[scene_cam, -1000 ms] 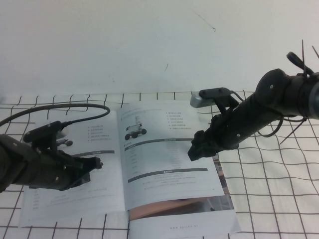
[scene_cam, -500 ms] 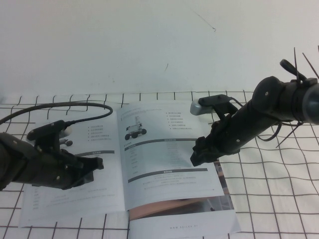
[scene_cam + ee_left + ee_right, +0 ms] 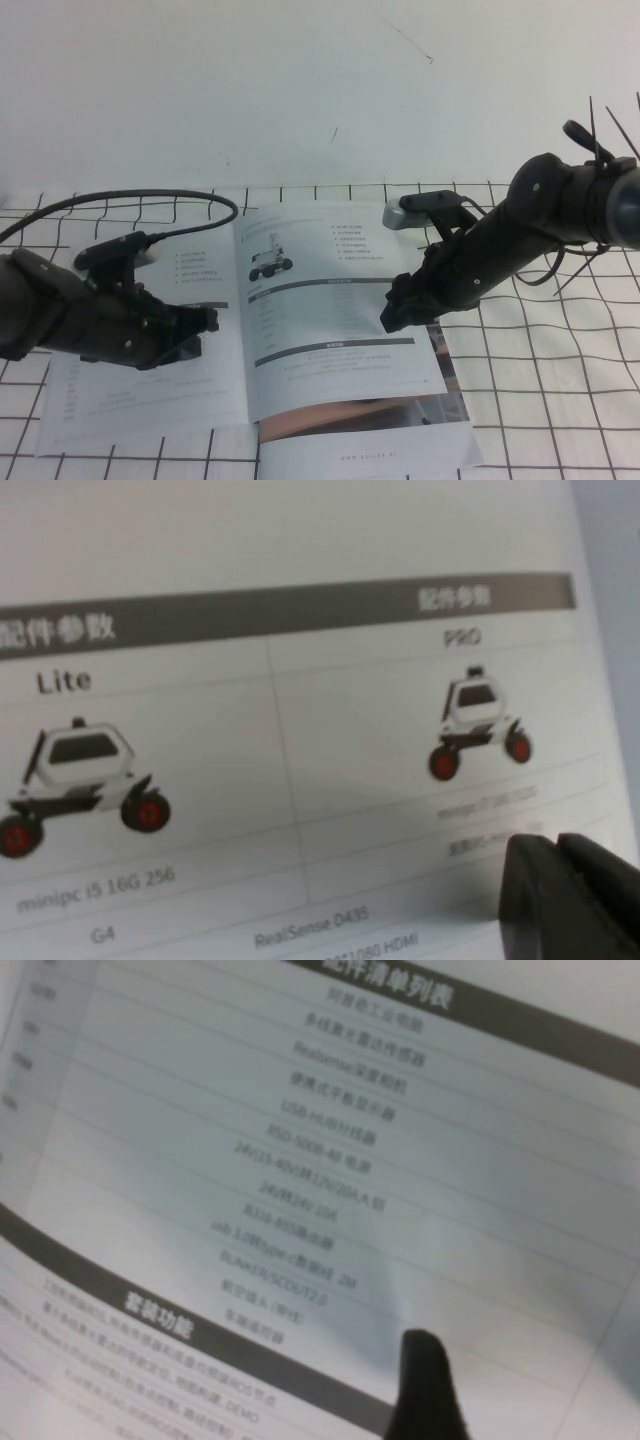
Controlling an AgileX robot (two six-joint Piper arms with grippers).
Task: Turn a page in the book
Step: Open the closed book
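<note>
- Progress: the book (image 3: 300, 330) lies open and flat on the gridded table (image 3: 540, 400), roughly centred between the two arms. The page (image 3: 335, 310) to be turned, the right-hand leaf with the wheeled-robot photo and two grey bars, rests slightly bowed with its lower edge lifted off the sheet beneath. It has not crossed the spine, so the turn is judged not yet done.
- Right gripper (image 3: 393, 308): positioned at the outer edge of the page, just above or touching it; contact cannot be confirmed. Jaws stand wide apart and have hold of nothing. The right wrist view shows one fingertip (image 3: 428, 1385) directly over the printed table.
- Left gripper (image 3: 193, 330): low over the left-hand leaf, near the spine. Its jaws are together, and nothing is seen held.
- Remaining work, as judged: catch the page edge, lift it, sweep it over the spine, release.
- Count: one book; one page in work; two grippers; one black cable (image 3: 150, 205) arcing up from the left arm.
</note>
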